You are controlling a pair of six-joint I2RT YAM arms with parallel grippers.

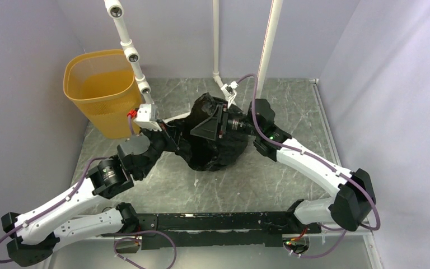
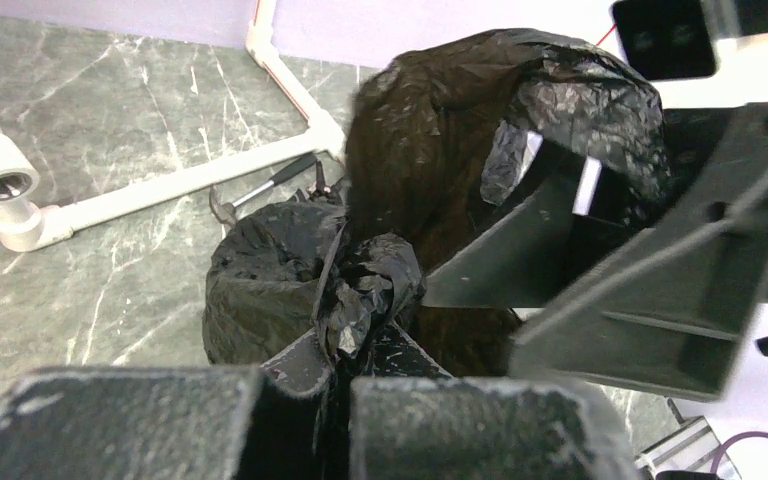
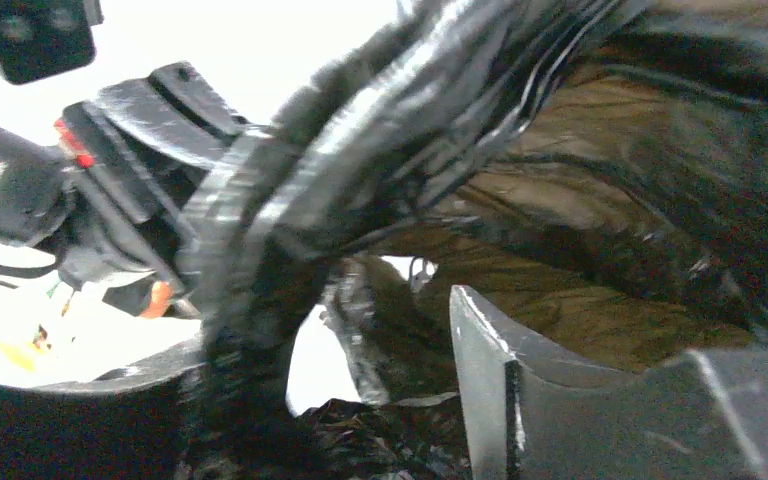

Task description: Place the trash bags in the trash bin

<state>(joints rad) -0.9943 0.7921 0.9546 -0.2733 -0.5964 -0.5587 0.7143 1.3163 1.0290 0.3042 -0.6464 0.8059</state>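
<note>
Evidently a fold of the glossy, crinkled black plastic bag (image 2: 260, 290) is pinched tight by the left gripper (image 2: 345, 345). The right gripper (image 3: 360, 380) is held with jaws parted among the folds, likely for bundling. The bag is held beside the yellow-orange translucent plastic bin (image 1: 103, 112), outside it.

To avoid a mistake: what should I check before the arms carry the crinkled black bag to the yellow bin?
1. Left gripper jaws shut on the glossy crinkled black plastic trash bag: ok.
2. Right gripper holding it: not ok; jaws stand apart, plastic draped over them.
3. Bag lifted off the grey marbled table: ok, it is held up above it.
4. Yellow-orange translucent plastic trash bin upright, mouth open upward: ok.
5. Way past the white pipe post beside the bin: cannot tell.
</note>
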